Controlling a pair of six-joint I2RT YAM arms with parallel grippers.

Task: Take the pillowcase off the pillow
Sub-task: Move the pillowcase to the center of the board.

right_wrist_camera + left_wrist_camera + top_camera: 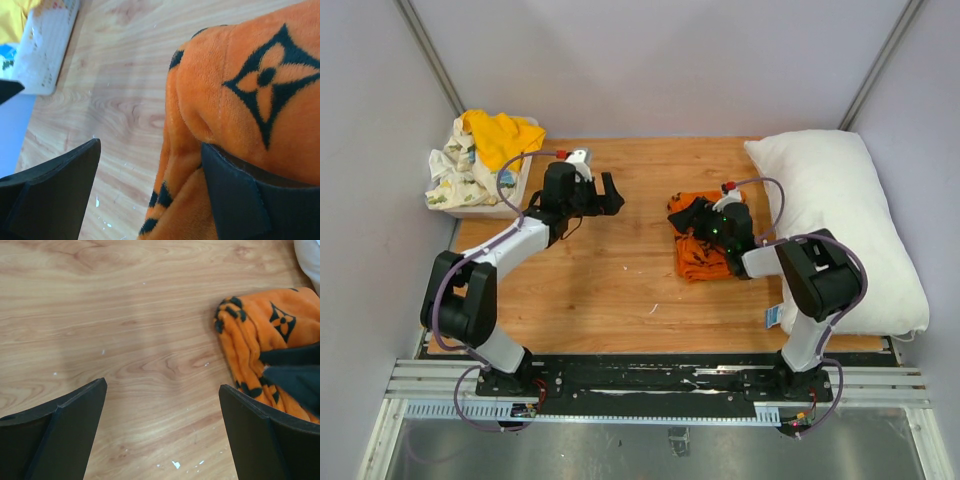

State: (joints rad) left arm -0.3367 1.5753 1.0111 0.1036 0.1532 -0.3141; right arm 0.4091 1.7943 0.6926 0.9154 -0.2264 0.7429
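The top external view looks steeply down from high over the near edge of the table (620,290), far enough off to take in all of it. The left wrist view looks down on the wood from close by, framed by the left gripper (162,382), with the pillowcase (260,340) at its right edge — the right wrist view, past the right gripper (150,142), sits almost against that cloth, facing the white basket (47,55). All three share the pillowcase.

1. Bright, even overhead light washes the table (620,290).
2. Faint, soft-edged shadows lie on the wood left of the pillowcase (260,335).
3. Right wrist view: the basket (47,55), far left of the pillowcase, is blurred.
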